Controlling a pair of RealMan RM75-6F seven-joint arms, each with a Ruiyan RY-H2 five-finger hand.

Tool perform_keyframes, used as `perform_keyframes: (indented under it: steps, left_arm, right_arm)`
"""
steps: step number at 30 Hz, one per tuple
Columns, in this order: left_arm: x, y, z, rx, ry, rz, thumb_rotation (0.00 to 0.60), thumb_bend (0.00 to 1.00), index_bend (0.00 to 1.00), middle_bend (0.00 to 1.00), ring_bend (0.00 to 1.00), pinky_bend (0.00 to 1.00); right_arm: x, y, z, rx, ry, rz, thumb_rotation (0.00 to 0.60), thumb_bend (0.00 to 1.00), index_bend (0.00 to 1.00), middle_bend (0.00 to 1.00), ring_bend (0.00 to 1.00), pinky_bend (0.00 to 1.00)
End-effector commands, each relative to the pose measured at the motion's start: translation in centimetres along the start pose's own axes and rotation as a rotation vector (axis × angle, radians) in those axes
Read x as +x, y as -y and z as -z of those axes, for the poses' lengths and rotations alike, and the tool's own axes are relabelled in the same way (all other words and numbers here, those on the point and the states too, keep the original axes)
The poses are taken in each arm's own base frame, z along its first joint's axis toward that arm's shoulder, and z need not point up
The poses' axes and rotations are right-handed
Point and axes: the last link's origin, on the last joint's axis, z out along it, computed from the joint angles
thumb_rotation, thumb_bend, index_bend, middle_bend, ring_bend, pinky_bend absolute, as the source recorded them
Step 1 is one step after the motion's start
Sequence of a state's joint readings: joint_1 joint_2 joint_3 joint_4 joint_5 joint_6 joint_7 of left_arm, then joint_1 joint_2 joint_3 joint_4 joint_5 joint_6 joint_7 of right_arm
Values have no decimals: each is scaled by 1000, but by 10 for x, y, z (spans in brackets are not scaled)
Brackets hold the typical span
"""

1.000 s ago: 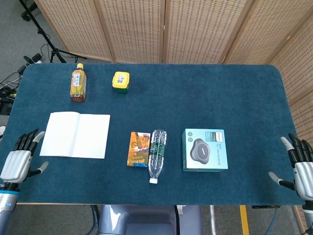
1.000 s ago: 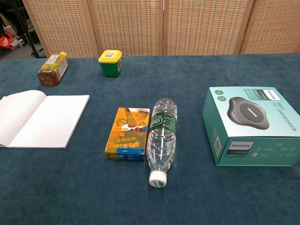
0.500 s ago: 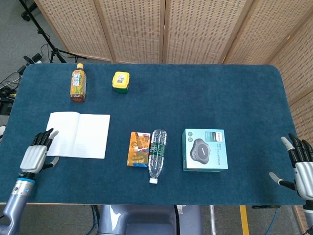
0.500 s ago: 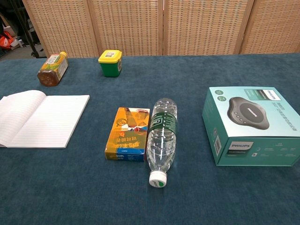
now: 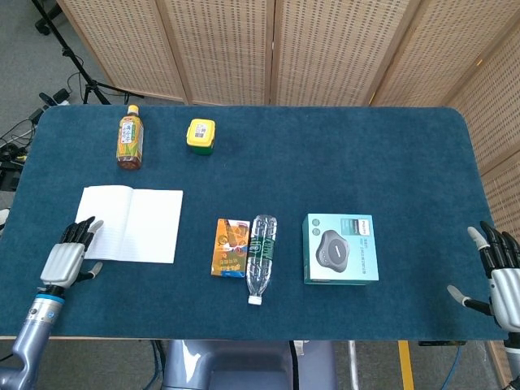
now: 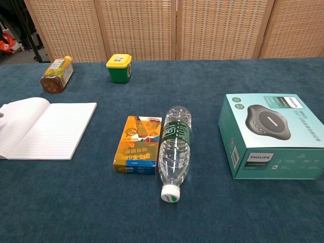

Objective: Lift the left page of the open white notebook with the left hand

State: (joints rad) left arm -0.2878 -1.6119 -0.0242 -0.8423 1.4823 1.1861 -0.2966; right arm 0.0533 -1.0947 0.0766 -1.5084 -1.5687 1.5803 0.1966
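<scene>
The open white notebook [image 5: 127, 224] lies on the left part of the blue table, also seen at the left edge of the chest view as the notebook [image 6: 45, 128]. Its left page [image 5: 101, 222] bulges up in a curve. My left hand [image 5: 68, 256] is open, fingers spread, at the notebook's front-left corner, with its fingertips [image 5: 84, 228] reaching the left page's edge. A fingertip [image 6: 1, 115] shows at the chest view's left edge. My right hand [image 5: 497, 266] hangs open at the table's front-right corner, holding nothing.
A tea bottle [image 5: 129, 137] and a yellow-lidded green jar [image 5: 201, 135] stand at the back left. A small orange box [image 5: 231, 246], a lying water bottle [image 5: 261, 255] and a teal Philips box [image 5: 340, 248] sit mid-table. The table's front edge [image 5: 244, 335] is near my hands.
My left hand has come down onto the table at the notebook's front-left corner. The right hand has stayed put.
</scene>
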Motion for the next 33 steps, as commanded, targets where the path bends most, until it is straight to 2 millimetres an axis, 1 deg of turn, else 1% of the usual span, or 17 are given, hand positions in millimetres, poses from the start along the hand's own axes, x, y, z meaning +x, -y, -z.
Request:
perform_keyframes:
  steps: [1,28,33]
  left_arm:
    - [-1,0,-1,5,3,-2,600,304,0,0,0,0]
    - [-4,6,-9,68,4,-25,600,308,0,0,0,0]
    - [-4,7,-12,70,7,-29,600,410,0,0,0,0]
  right_arm:
    - [0,0,0,0,1,0,600,0,0,0,0,0]
    - [0,0,-1,1,5,-6,600,0,0,0,0,0]
    - [0,-1,0,1,3,-10,600,0,0,0,0,0]
